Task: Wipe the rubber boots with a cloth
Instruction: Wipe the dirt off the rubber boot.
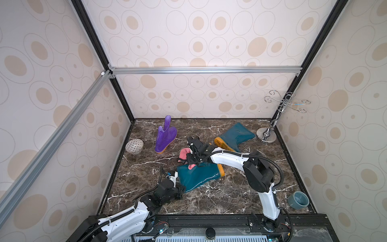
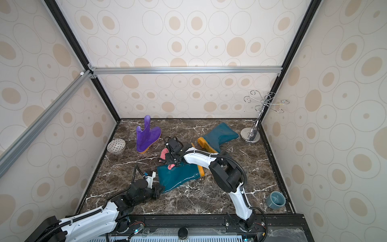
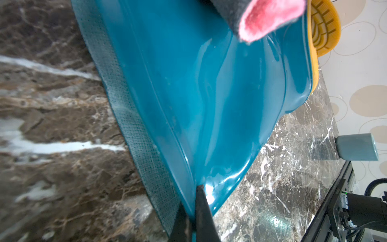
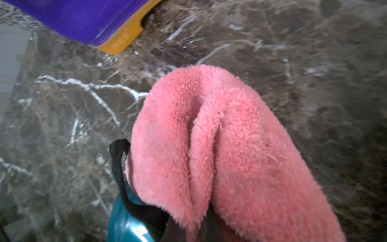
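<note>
Left gripper (image 3: 191,207) is pressed together on the shaft rim of the near teal boot (image 1: 196,176), which lies on the bench (image 1: 209,199). Right gripper (image 1: 191,160), just past that boot, pinches the one pink cloth (image 4: 209,146). Boots number three: purple boot (image 1: 164,138) beyond the right gripper to its left, second teal boot (image 1: 234,135) beyond to its right.

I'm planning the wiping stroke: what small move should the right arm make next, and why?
Probably sweep the right pincer, shut on the fluffy pink cloth, across the glossy side of the nearer teal rubber boot toward its foot. The cloth covers only the boot's far edge, and the left pincer is shut on the shaft rim, steadying it.
</note>
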Action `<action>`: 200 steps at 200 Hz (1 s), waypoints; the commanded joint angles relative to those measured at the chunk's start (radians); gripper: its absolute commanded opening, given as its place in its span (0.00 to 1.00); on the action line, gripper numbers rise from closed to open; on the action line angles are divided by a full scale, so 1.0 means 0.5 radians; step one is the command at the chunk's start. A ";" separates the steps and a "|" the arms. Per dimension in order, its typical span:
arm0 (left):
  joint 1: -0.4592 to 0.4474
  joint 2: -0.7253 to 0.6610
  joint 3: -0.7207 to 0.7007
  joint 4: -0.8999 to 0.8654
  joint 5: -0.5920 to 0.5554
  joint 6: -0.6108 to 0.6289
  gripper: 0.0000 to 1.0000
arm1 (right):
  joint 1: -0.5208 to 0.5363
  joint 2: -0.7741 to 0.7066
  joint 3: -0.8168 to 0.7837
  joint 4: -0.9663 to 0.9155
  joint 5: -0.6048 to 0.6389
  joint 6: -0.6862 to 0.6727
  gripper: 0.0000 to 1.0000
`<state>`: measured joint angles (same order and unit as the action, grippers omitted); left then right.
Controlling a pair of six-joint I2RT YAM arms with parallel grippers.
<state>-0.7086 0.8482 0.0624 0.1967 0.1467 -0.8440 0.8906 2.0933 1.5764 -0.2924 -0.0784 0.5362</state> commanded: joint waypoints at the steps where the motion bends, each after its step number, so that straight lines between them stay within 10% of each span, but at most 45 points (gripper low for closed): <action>1: 0.017 0.013 0.038 -0.075 -0.040 0.046 0.00 | 0.066 -0.060 0.074 0.066 -0.171 0.097 0.00; 120: 0.016 -0.036 0.019 -0.099 -0.066 0.051 0.00 | -0.282 -0.317 -0.339 -0.097 0.287 -0.054 0.00; 169: 0.015 -0.006 0.016 -0.059 -0.053 0.044 0.00 | -0.477 -0.338 -0.203 -0.346 0.714 -0.214 0.00; 200: 0.017 -0.002 0.019 -0.062 -0.054 0.046 0.00 | -0.491 -0.231 -0.043 -0.442 0.572 -0.298 0.00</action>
<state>-0.7086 0.8413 0.0650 0.1986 0.1394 -0.8368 0.6586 1.9362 1.5059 -0.4347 0.1726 0.4358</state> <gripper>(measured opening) 0.051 0.081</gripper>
